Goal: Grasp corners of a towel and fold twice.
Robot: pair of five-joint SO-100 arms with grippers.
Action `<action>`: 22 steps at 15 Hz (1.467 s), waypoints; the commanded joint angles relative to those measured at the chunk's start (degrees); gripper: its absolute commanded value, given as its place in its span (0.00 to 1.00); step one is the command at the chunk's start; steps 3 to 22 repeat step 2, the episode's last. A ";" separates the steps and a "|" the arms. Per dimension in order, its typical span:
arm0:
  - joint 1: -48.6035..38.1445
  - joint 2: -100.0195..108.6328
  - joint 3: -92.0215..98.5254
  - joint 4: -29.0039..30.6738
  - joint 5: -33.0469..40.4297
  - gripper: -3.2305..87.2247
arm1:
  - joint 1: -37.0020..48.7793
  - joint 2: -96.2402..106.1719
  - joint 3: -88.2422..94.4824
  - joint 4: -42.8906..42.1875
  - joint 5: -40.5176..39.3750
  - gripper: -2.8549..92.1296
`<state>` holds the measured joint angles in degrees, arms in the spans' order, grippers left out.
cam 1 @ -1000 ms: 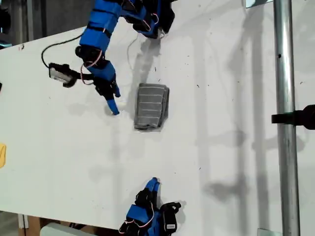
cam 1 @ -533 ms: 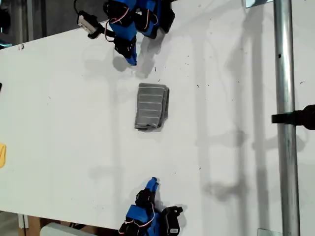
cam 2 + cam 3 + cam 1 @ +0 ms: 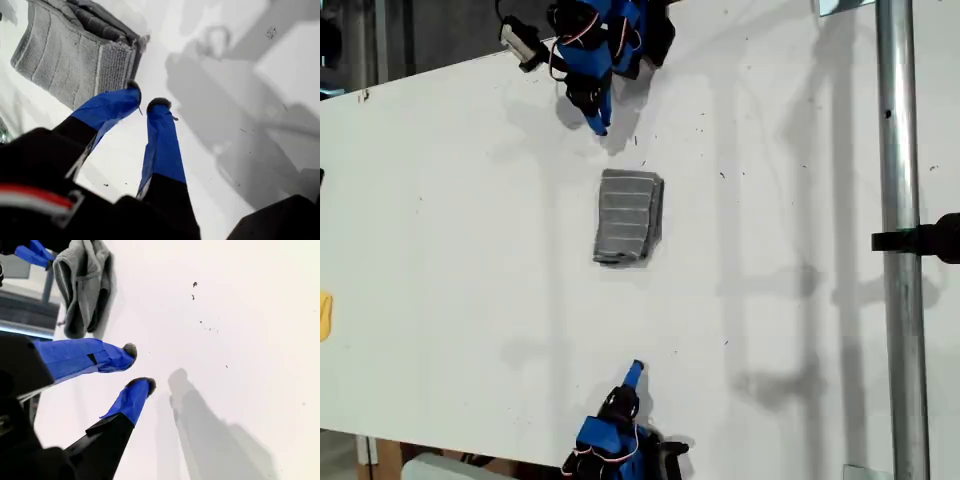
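Observation:
The towel (image 3: 628,215) lies folded into a small grey striped rectangle in the middle of the white table (image 3: 450,300). Neither gripper touches it. My first gripper (image 3: 600,125) hangs above the table beyond the towel's upper end in the exterior view. The first wrist view shows the fingertips of my first gripper (image 3: 146,97) nearly together with nothing held, and the towel (image 3: 65,55) just ahead. My second gripper (image 3: 636,368) sits near the exterior view's bottom edge, pointing at the towel. The second wrist view shows my second gripper (image 3: 138,367) slightly open and empty, the towel (image 3: 82,285) farther off.
A metal pole (image 3: 900,250) with a black clamp (image 3: 930,238) runs down the exterior view's right side. A yellow object (image 3: 325,315) sits at that view's left edge. The arm bases stand at the table's top and bottom edges in the exterior view.
The first arm has swung from beside the towel, on its left in the exterior view, back toward that view's top edge. The second gripper has drawn back slightly. The towel has not moved.

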<state>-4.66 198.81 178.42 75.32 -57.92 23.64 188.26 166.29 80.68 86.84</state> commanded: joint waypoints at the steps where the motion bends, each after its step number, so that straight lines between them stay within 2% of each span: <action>1: -0.97 0.35 0.26 -0.88 0.53 0.13 | 0.79 0.00 -0.53 0.44 -0.97 0.12; 22: -0.97 0.35 0.26 -0.88 0.53 0.13 | 0.70 0.00 -0.53 0.44 -0.97 0.12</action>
